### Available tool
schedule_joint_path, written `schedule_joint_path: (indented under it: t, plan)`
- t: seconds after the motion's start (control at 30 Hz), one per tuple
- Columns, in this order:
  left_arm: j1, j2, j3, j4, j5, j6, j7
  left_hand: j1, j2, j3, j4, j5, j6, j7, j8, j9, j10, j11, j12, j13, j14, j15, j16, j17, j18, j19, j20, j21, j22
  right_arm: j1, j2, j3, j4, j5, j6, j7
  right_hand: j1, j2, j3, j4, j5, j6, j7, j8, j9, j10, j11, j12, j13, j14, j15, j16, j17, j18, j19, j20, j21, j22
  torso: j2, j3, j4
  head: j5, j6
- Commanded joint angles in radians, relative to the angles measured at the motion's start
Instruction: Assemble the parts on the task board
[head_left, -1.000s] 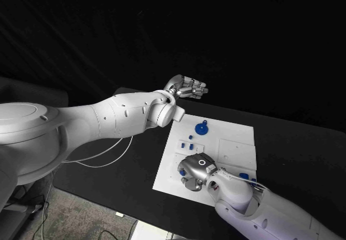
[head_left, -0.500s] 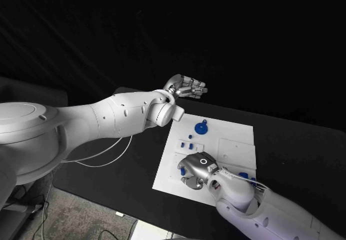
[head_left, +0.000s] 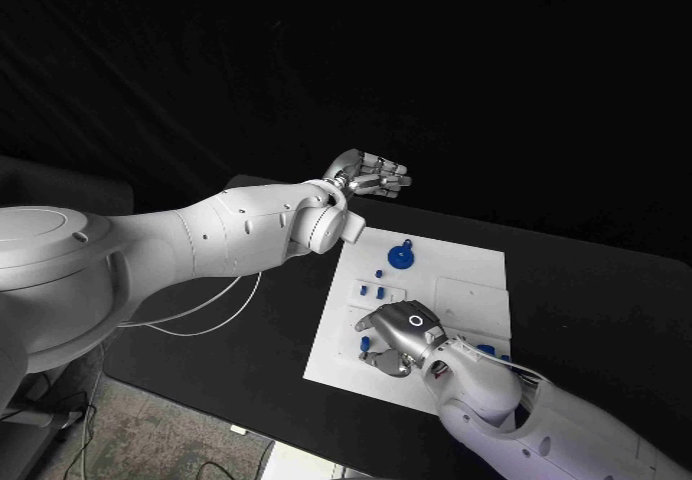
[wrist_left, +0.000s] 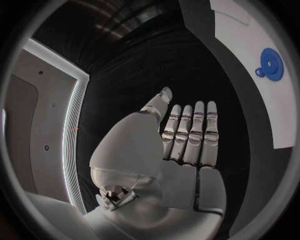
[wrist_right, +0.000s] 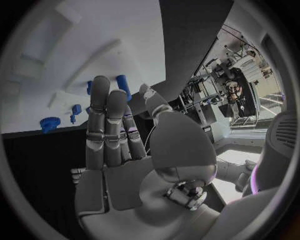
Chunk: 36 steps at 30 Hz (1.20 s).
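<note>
**Right hand low over the near end of the board, left hand raised clear**

The right hand (head_left: 397, 338) hovers over the near end of the task board (head_left: 476, 272), fingers (wrist_right: 105, 125) partly curled and thumb apart, holding nothing; two upright blue pegs (wrist_right: 122, 85) stand just past the fingertips. The left hand (head_left: 372, 175) is raised beyond the board's far edge, fingers (wrist_left: 190, 132) extended side by side, empty. A blue gear (head_left: 404, 257) lies flat at the board's far end on the white surface (head_left: 606, 300).

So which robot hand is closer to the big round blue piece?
It looks like the left hand, though not by much. It hangs over the dark table past the far edge of the task board, while the right hand is over the board's near end. The round blue part lies between them.
</note>
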Motion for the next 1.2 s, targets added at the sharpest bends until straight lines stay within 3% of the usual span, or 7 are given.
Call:
schedule_joint_path:
  t: [0.03, 0.2, 0.37, 0.67, 0.8, 0.93, 1.2]
  plan:
    - [0.000, -0.003, 0.000, 0.002, -0.003, 0.012, 0.006, -0.001, 0.011, -0.007, 0.000, -0.003, 0.000, 0.001, 0.005, 0.001, -0.008, 0.000, 0.006, 0.000, -0.008, 0.001, -0.004, -0.001, 0.010, -0.002, 0.006, 0.000, -0.001, 0.000, -0.029, 0.013, 0.033, 0.073, -0.063, 0.027, 0.017, -0.003, -0.030, 0.020, -0.005, -0.009, 0.002, -0.003, -0.001, 0.001, -0.004, -0.001, -0.001, 0.003, 0.005, 0.001, -0.001, 0.010, 0.040, 0.005, 0.007, -0.009, -0.001, 0.0001, -0.0034, -0.004, 0.003]
    - [0.000, -0.009, 0.000, 0.004, -0.003, 0.011, 0.006, -0.001, 0.011, -0.007, 0.000, -0.003, 0.000, 0.001, 0.005, 0.001, -0.008, 0.000, 0.006, 0.000, -0.008, 0.001, -0.004, -0.001, 0.010, -0.002, 0.006, 0.000, -0.001, 0.000, -0.094, 0.049, 0.094, 0.155, -0.078, 0.034, 0.025, -0.006, -0.054, 0.046, -0.003, -0.010, 0.001, -0.003, -0.001, 0.011, -0.006, -0.001, -0.001, 0.002, 0.004, 0.000, -0.001, 0.008, 0.039, 0.004, 0.010, -0.022, -0.001, 0.0011, -0.0032, -0.023, 0.012]
    - [0.000, -0.016, 0.000, 0.008, -0.003, 0.012, 0.007, -0.002, 0.010, -0.007, 0.001, -0.003, -0.001, 0.001, 0.004, 0.001, -0.006, -0.001, 0.007, 0.000, -0.007, 0.001, -0.004, -0.001, 0.011, -0.001, 0.006, 0.000, -0.001, 0.000, -0.165, 0.089, 0.143, 0.243, -0.070, 0.025, 0.000, 0.032, -0.037, 0.020, 0.000, 0.014, 0.006, -0.003, 0.000, 0.148, -0.034, 0.000, 0.001, 0.005, -0.013, 0.001, 0.002, -0.005, 0.039, -0.012, 0.019, -0.021, -0.002, 0.0019, -0.0054, -0.041, 0.019]
    - [-0.001, -0.047, -0.001, 0.024, -0.003, 0.021, 0.021, -0.007, 0.012, -0.008, 0.005, -0.003, -0.003, 0.001, 0.004, 0.001, 0.005, -0.004, 0.007, 0.000, 0.004, -0.003, -0.003, 0.000, 0.009, 0.000, 0.004, 0.001, -0.001, 0.004, -0.337, 0.169, 0.191, 0.543, 0.011, -0.064, -0.041, 0.048, -0.035, 0.009, -0.015, 0.083, -0.035, -0.002, 0.003, 0.396, -0.122, 0.152, 0.139, 0.009, -0.070, 0.011, 0.032, -0.064, 0.038, -0.071, 0.051, 0.001, -0.006, 0.0060, -0.0149, -0.119, 0.043]
    - [-0.005, -0.064, -0.001, 0.036, 0.000, 0.031, 0.032, -0.014, 0.010, -0.011, 0.009, -0.004, -0.008, 0.001, 0.004, 0.001, 0.024, -0.009, 0.007, -0.001, 0.014, -0.006, -0.004, 0.000, 0.006, 0.001, 0.001, 0.001, -0.001, 0.016, -0.396, 0.182, 0.172, 0.677, 0.089, -0.145, -0.080, 0.065, -0.073, 0.090, -0.022, 0.106, -0.050, -0.003, 0.014, 0.218, -0.138, 0.617, 0.690, -0.001, -0.078, 0.078, 0.111, -0.073, 0.031, -0.085, 0.109, 0.047, -0.010, 0.0085, -0.0206, -0.157, 0.048]
    - [-0.012, -0.083, -0.001, 0.055, 0.005, 0.045, 0.047, -0.021, 0.011, -0.010, 0.015, -0.004, -0.010, -0.001, 0.004, 0.001, 0.061, -0.019, 0.009, 0.000, 0.022, -0.010, -0.003, 0.000, 0.001, 0.001, -0.002, 0.000, -0.002, 0.024, -0.438, 0.187, 0.156, 0.780, 0.162, -0.242, -0.104, 0.069, -0.059, 0.139, -0.031, 0.112, -0.053, -0.002, 0.034, 0.273, -0.139, 0.901, 1.014, -0.004, -0.077, 0.170, 0.234, -0.069, 0.034, -0.083, 0.191, 0.126, -0.014, 0.0099, -0.0260, -0.185, 0.048]
    - [-0.025, -0.115, -0.002, 0.101, 0.010, 0.079, 0.066, -0.057, -0.008, -0.032, 0.045, 0.033, -0.012, -0.007, 0.005, 0.001, 0.139, -0.043, 0.004, 0.000, 0.082, -0.031, 0.001, 0.001, -0.012, 0.023, -0.021, 0.010, 0.001, 0.028, -0.477, 0.190, 0.151, 0.897, 0.309, -0.457, -0.142, 0.080, -0.051, 0.173, -0.036, 0.099, -0.053, -0.001, 0.079, 0.319, -0.133, 1.029, 1.232, 0.000, -0.072, 0.222, 0.397, -0.064, 0.030, -0.076, 0.303, 0.264, -0.019, 0.0125, -0.0295, -0.224, 0.040]
